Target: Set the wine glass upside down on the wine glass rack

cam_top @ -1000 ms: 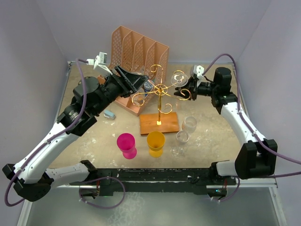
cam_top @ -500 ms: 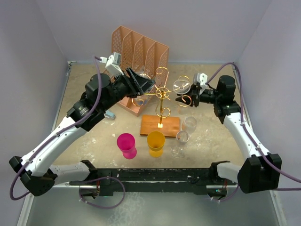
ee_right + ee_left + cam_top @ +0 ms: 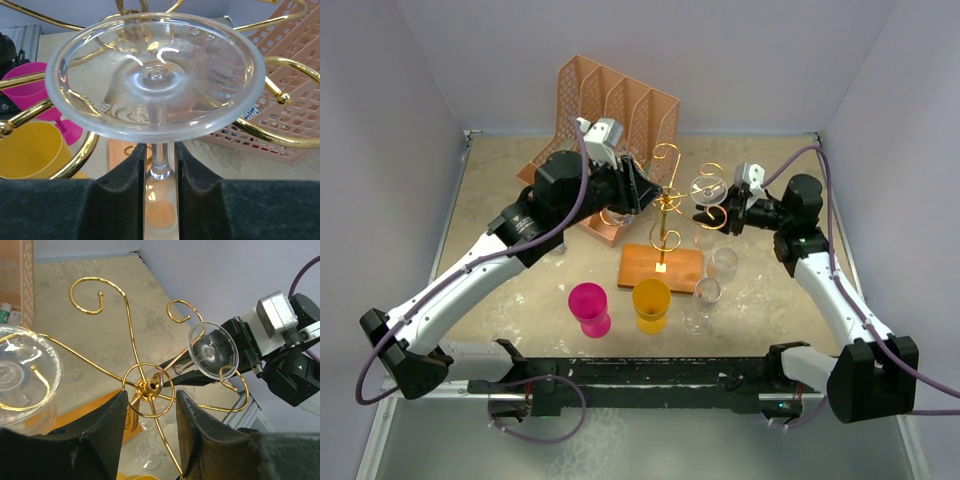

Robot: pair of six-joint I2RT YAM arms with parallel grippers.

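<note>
Gripping the wine glass [image 3: 155,75] by its stem, the right gripper [image 3: 160,167] had its two dark fingers [image 3: 120,195] pinched narrow, with the thin clear stem between them. And what a view from the right wrist: the round foot of the glass filled the upper picture, facing the camera, with gold wire curving behind it on both sides. The bowl could be made out below the stem, between the fingers.

From above, the wine glass [image 3: 707,186] was held off the table [image 3: 770,290] on the right side of the wine glass rack [image 3: 665,190], its foot turned upward and tilted, right in among the curled arms. It was not hanging from any of them. One curl crossed the lower rim of the foot [image 3: 212,350] in the left wrist view, but whether wire and glass touched there could not be told.

Over on the other side, the left gripper [image 3: 150,400] was up at the top of the rack, jaws parted to a middling gap with the gold ring at the hub [image 3: 150,386] showing between the fingertips. No contact with the wire could be confirmed. A second glass [image 3: 20,372] sat with its foot on a spiral arm at the left of that view.

The rack's wooden base [image 3: 660,265] lay flat on the table. Behind it stood the peach file organizer [image 3: 620,100]; in front, a pink cup [image 3: 588,303], a yellow cup [image 3: 651,303] and two more clear glasses [image 3: 705,300].
</note>
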